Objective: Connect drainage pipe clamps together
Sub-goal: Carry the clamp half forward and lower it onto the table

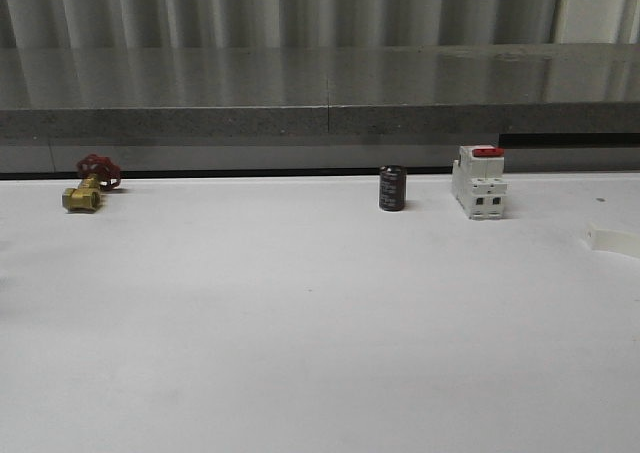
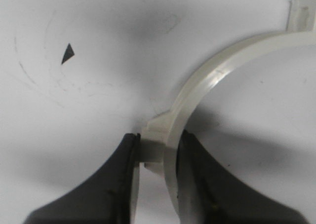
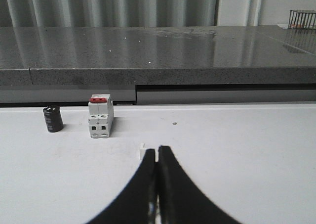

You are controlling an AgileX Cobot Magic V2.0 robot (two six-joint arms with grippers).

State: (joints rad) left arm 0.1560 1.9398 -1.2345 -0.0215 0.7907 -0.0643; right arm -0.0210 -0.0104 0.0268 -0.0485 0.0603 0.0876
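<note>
While the left gripper clamped one clamp half at its tab above the table, the right gripper was shut and empty; next, judging by this, came aligning the tabs.

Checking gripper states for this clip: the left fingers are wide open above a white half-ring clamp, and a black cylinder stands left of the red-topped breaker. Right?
Not quite. The left wrist view shows the left gripper shut on the half-ring clamp, fingers pinching its tab. The black cylinder does stand left of the breaker.
</note>
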